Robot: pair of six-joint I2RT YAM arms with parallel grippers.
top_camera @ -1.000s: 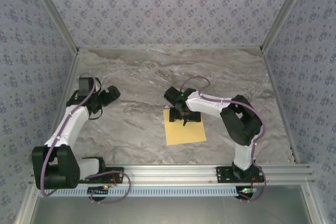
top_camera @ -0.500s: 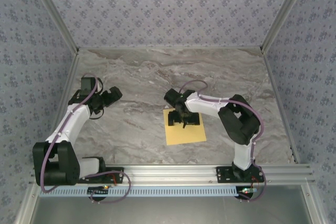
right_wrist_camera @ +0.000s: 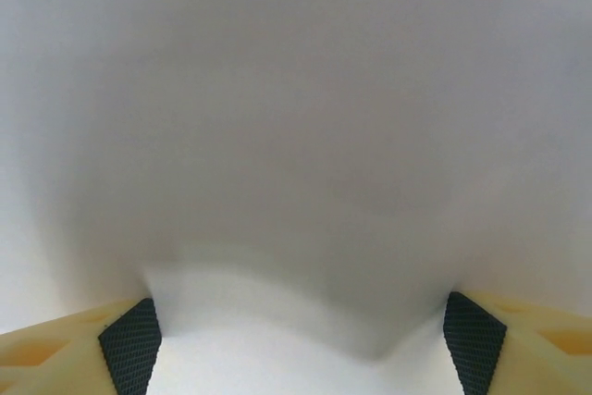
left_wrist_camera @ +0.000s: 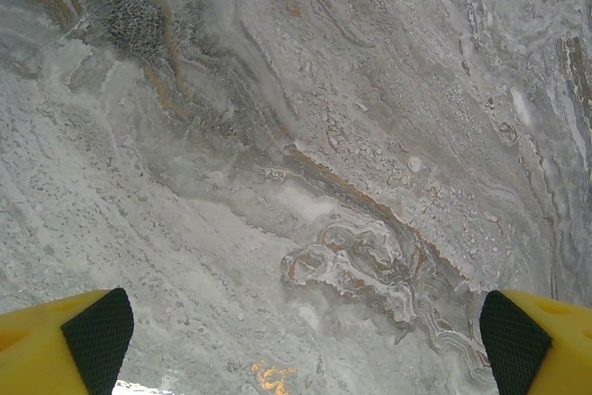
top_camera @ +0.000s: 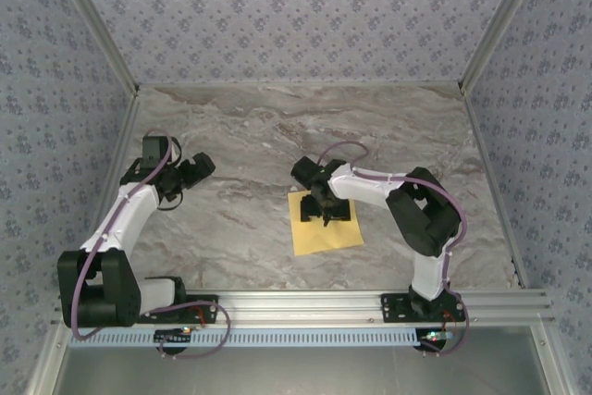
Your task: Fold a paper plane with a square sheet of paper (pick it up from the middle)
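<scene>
The square sheet of paper [top_camera: 326, 234] is mustard yellow and lies on the marble table a little right of centre. My right gripper [top_camera: 326, 213] points down onto its far half. In the right wrist view the paper [right_wrist_camera: 296, 136] looks washed-out pale, and a shallow bulge of it rises between the two black pads [right_wrist_camera: 130, 344]. The right gripper [right_wrist_camera: 301, 335] has its jaws wide apart, open, with the tips resting on the sheet. My left gripper [top_camera: 199, 168] hovers at the table's left side, open, over bare marble [left_wrist_camera: 305, 339]. No paper plane is in view.
The marble table [top_camera: 240, 136] is walled by patterned panels at the back and both sides. A metal rail [top_camera: 305, 302] carrying both arm bases runs along the near edge. The right arm's elbow [top_camera: 421, 215] stands to the right of the paper.
The right gripper's jaws have drawn slightly closer together on the paper, which now bulges between them. The left arm shifted a little early on, then stayed still.
</scene>
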